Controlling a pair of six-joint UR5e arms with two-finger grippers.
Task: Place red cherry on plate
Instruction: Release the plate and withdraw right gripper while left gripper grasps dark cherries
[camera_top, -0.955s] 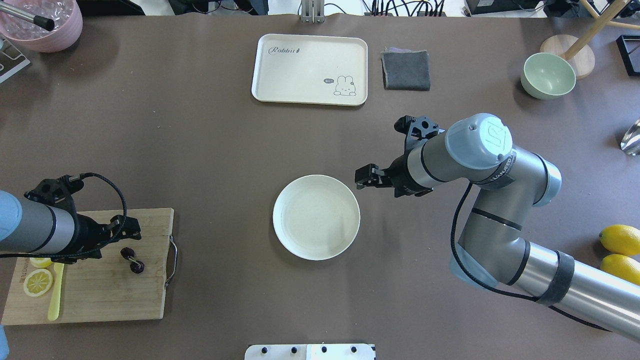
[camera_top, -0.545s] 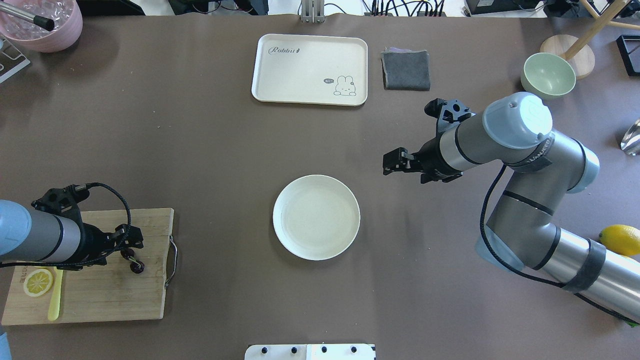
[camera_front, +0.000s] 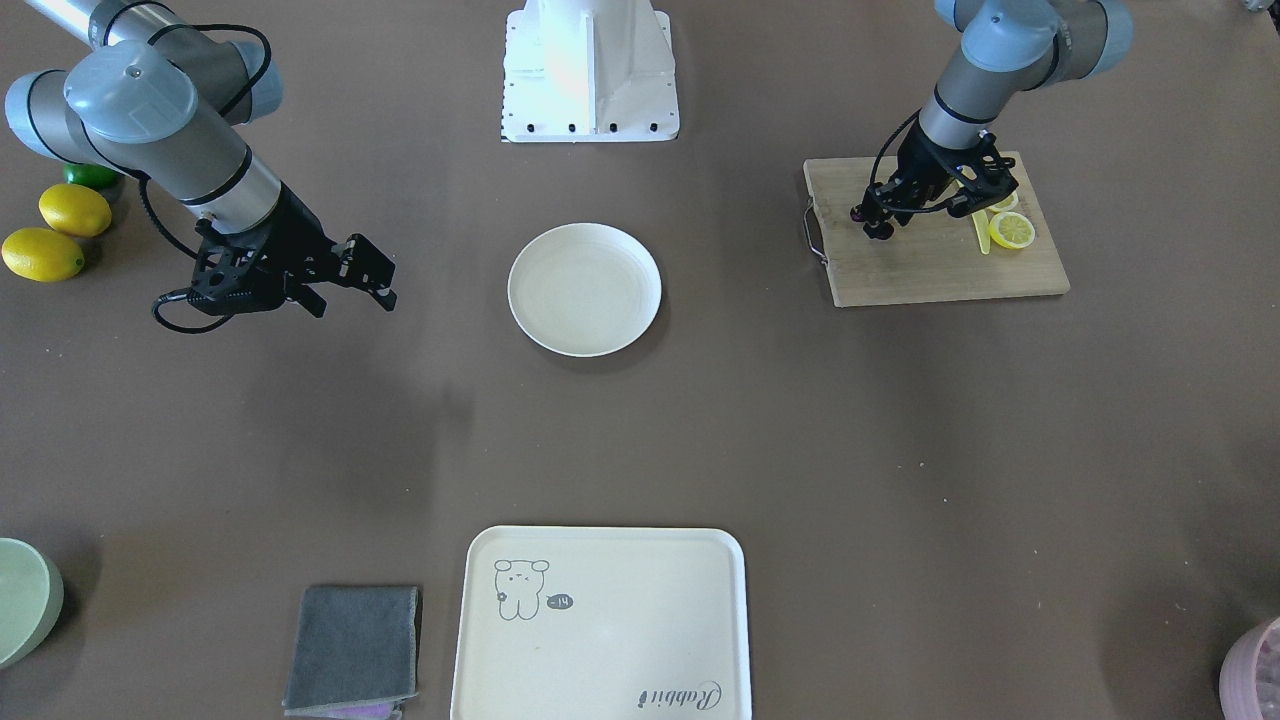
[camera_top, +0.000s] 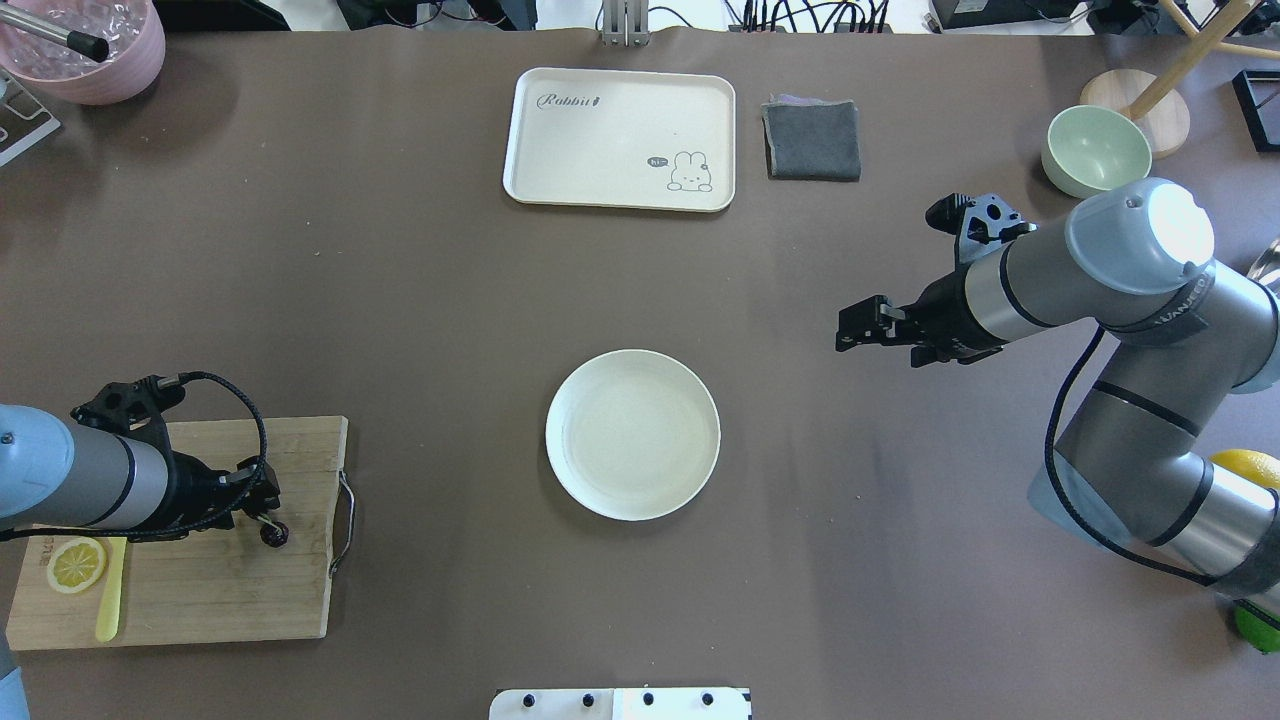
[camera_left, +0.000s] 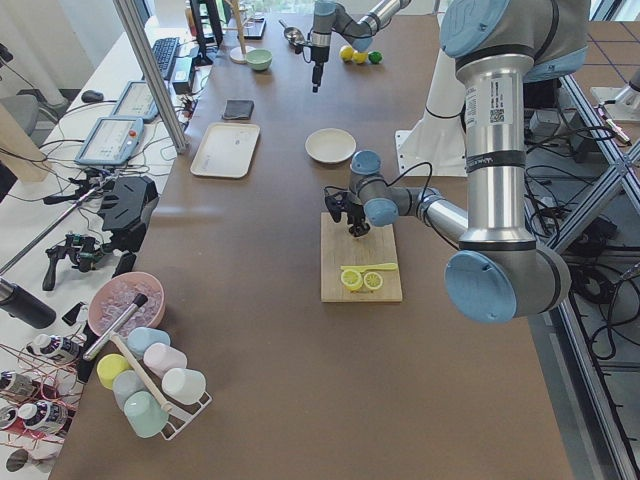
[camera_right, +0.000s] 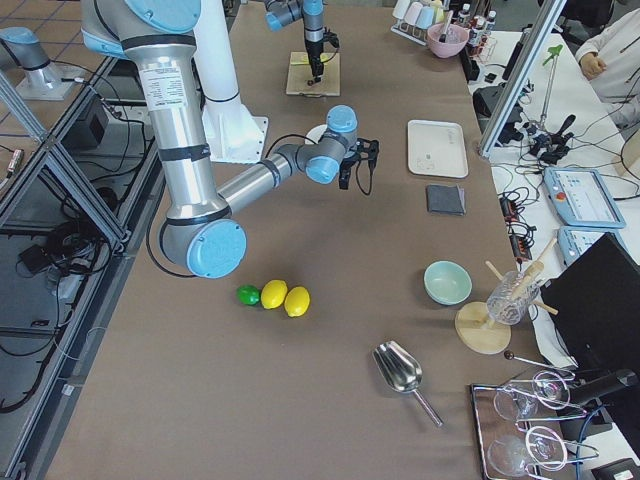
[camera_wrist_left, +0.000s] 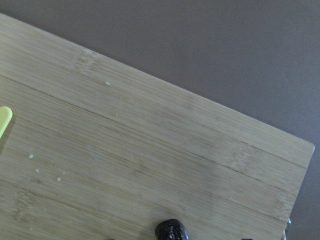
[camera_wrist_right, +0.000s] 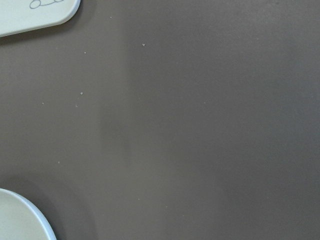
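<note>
The red cherry (camera_top: 273, 535) lies on the wooden cutting board (camera_top: 200, 600) at the near left. One dark ball shows, and the other is hidden under my left gripper (camera_top: 265, 497). That gripper is low over the cherry, its fingers apart on either side of the pair. In the left wrist view a single ball (camera_wrist_left: 171, 230) sits at the bottom edge. The round cream plate (camera_top: 632, 434) stands bare at the table's middle. My right gripper (camera_top: 850, 330) hovers open to the right of the plate, holding nothing.
A lemon slice (camera_top: 76, 563) and a yellow strip lie on the board's left end. At the back are a cream tray (camera_top: 620, 138), a grey cloth (camera_top: 811, 140) and a green bowl (camera_top: 1096, 150). Whole lemons (camera_front: 58, 230) lie beside the right arm.
My left gripper has dropped onto the cherry and now covers one ball. The right arm has swung right and back, away from the plate's edge.
</note>
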